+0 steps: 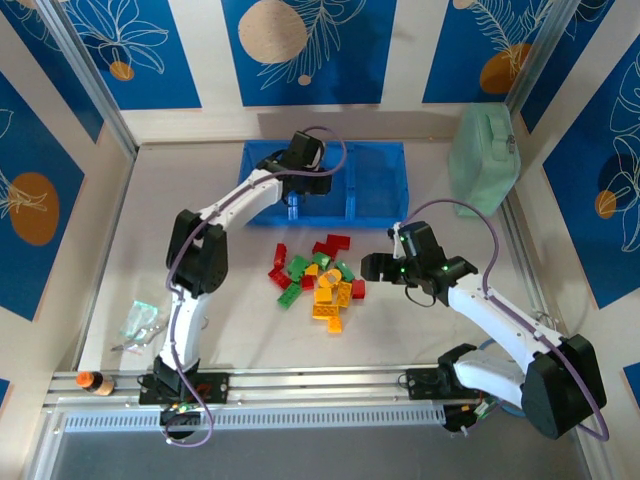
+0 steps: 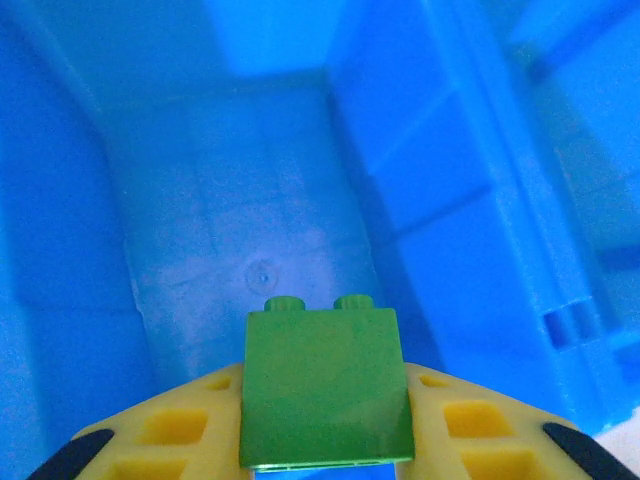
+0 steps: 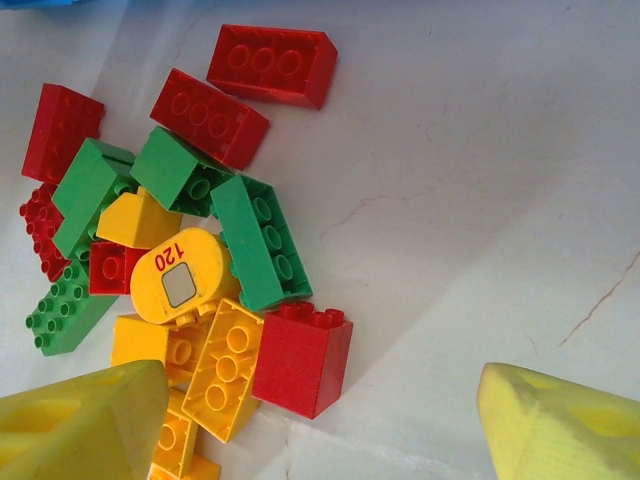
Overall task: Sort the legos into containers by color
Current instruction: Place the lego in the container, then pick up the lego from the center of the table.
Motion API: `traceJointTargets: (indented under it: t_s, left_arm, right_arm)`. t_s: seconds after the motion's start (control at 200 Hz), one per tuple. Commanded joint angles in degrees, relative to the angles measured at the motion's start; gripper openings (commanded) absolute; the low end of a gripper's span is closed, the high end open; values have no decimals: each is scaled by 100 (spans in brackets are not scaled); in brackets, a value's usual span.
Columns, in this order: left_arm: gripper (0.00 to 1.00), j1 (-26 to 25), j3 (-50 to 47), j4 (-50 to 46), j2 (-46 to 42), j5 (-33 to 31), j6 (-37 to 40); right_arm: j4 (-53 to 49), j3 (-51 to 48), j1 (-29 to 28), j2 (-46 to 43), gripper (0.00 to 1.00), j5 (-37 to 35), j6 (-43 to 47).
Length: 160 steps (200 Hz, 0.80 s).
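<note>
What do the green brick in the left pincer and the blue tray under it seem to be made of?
Green brick: hard plastic with a smooth, slightly glossy finish; its flat face carries a soft sheen and its studs look moulded. Blue tray: probably thin translucent plastic; light glows through its walls and floor, and the surface looks faintly frosted.

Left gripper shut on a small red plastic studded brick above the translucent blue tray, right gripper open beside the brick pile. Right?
Not quite: the left wrist view shows the small plastic studded brick in the left gripper is green, not red. The rest holds: it is above the translucent blue plastic tray, and the right gripper is open beside the brick pile.
</note>
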<state>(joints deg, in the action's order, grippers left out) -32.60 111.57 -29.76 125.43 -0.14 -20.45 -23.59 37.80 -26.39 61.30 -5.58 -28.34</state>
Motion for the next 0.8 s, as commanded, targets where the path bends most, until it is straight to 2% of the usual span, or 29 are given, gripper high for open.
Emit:
traceJointTargets:
  t_s: [0.0, 0.15, 0.21, 0.28, 0.33, 0.425, 0.52, 0.795]
  left_arm:
    - [34, -74, 427, -150, 127, 111, 93]
    - [37, -115, 645, -299, 294, 77, 121]
    - [51, -124, 686, -333, 303, 4, 111]
    - [78, -124, 708, -334, 254, -108, 94]
    - [84, -132, 672, -276, 147, -113, 119]
    - [85, -150, 420, -98, -251, -153, 127]
    - [85, -176, -311, 367, -926, -138, 81]
    - [84, -203, -3828, 2200, -3365, -48, -404]
  right_arm:
    - [-169, 165, -50, -64, 81, -37, -49]
    - [-187, 164, -50, -109, 81, -44, -62]
    - [-189, 166, -50, -109, 81, -31, -59]
    - [-189, 171, -58, -108, 81, -17, -64]
    - [-198, 172, -67, -118, 82, -9, -52]
    - [-320, 236, -152, -105, 84, -140, 2]
    - [-501, 326, -238, -125, 84, -232, 79]
    - [-526, 429, -518, 0, 83, -267, 188]
